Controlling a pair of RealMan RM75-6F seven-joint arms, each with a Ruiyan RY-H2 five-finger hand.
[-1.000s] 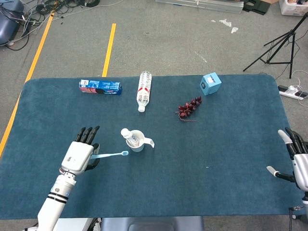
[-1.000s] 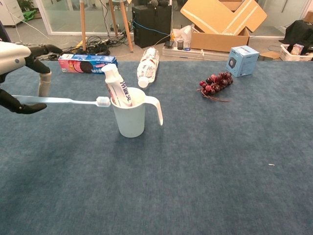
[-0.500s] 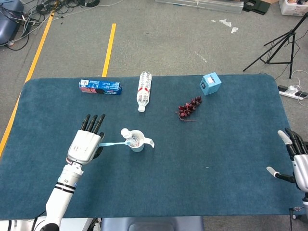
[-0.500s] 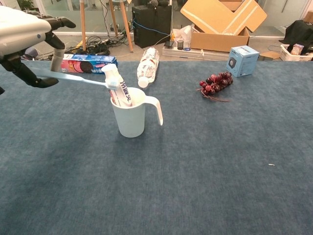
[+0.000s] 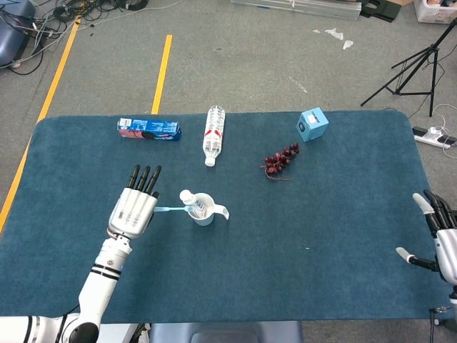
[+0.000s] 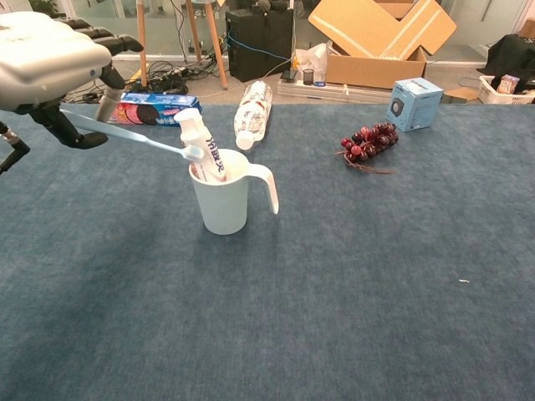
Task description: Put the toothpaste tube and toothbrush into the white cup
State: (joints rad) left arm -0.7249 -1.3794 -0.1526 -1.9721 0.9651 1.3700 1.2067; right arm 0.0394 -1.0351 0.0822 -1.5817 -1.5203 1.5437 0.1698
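Note:
The white cup [image 6: 224,200] [image 5: 204,212] stands left of the table's middle, its handle to the right. A white toothpaste tube [image 6: 201,147] [image 5: 190,200] leans inside it, cap up. My left hand [image 6: 52,63] [image 5: 134,209] pinches the handle end of a light-blue toothbrush [image 6: 134,139] [image 5: 170,209]. The brush slopes down to the right, and its head lies against the tube just above the cup's left rim. My right hand [image 5: 440,238] is held up at the table's right edge, fingers spread, holding nothing.
A cookie pack [image 5: 148,129], a lying water bottle [image 5: 213,133], a bunch of dark grapes [image 5: 280,160] and a small blue box [image 5: 313,124] lie along the far half of the table. Cardboard boxes [image 6: 380,38] stand beyond the far edge.
My left hand has risen and moved right and away with the toothbrush. The brush head went from beside the cup's left wall up to the tube at the rim.

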